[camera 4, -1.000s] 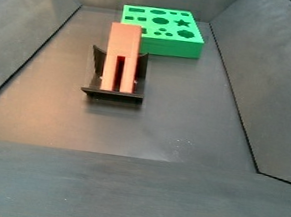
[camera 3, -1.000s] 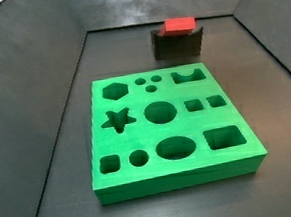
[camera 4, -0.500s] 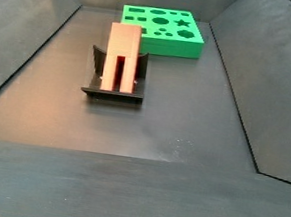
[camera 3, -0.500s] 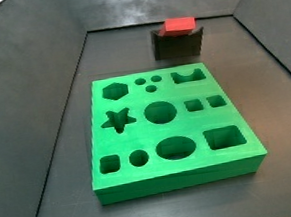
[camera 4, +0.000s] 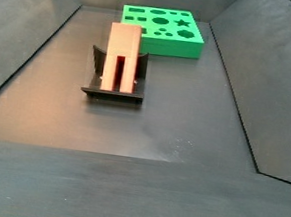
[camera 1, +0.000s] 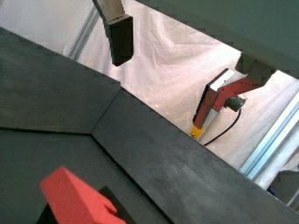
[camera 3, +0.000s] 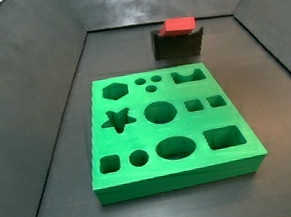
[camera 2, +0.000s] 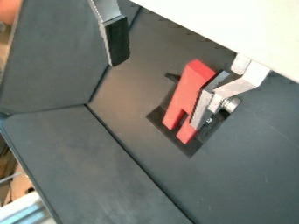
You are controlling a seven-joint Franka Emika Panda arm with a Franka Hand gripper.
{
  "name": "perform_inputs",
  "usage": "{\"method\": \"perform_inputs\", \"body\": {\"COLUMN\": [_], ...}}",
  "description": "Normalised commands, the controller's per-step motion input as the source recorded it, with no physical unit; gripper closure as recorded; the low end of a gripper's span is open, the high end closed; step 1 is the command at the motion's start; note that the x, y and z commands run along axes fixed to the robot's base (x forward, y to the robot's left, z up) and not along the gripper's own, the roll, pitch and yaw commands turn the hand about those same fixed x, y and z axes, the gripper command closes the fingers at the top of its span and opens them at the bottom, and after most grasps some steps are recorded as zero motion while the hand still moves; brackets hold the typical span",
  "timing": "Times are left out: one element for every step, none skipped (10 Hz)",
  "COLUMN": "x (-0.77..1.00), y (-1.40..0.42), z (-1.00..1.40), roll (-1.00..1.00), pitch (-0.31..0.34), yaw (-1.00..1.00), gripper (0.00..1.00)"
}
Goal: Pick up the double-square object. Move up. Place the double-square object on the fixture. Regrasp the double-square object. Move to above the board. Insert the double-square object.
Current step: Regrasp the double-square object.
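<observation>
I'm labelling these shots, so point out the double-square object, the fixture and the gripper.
double-square object (camera 4: 121,49): side view, its long upper face.
fixture (camera 3: 178,46): side view, its dark front wall.
gripper (camera 2: 170,54): wrist view, midway between its fingertips, nothing held.

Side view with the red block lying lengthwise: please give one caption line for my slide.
Double-square object rests on the fixture, green board behind; pincer absent here.

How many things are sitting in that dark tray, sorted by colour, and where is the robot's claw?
Red-orange: 1, the double-square object resting on the fixture.
Dark grey: 1, the fixture.
Green: 1, the board.
Total: 3.
The gripper is open and empty, above the fixture, seen only in the wrist views.
</observation>
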Motion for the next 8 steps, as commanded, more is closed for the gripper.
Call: {"method": "perform_inputs", "body": {"x": [0.04,0.06,0.07,0.08,0.08,0.10,0.11,0.10], "y": [0.04,0.04,0.03,0.03,0.03,0.02,0.02,0.01], "z": [-1.00,-1.00,-1.00,-1.00,-1.00,-1.00,-1.00,-0.82], "roll": [0.20,0.15,0.11,0.08,0.08,0.08,0.08,0.08], "pitch": [-0.026,-0.069,-0.092,-0.107,-0.107,-0.100,-0.094,-0.066], "yaw": [0.17,0.13,0.11,0.07,0.05,0.00,-0.01,-0.03], "gripper": [0.00,0.00,0.00,0.00,0.00,0.00,0.00,0.00]}}
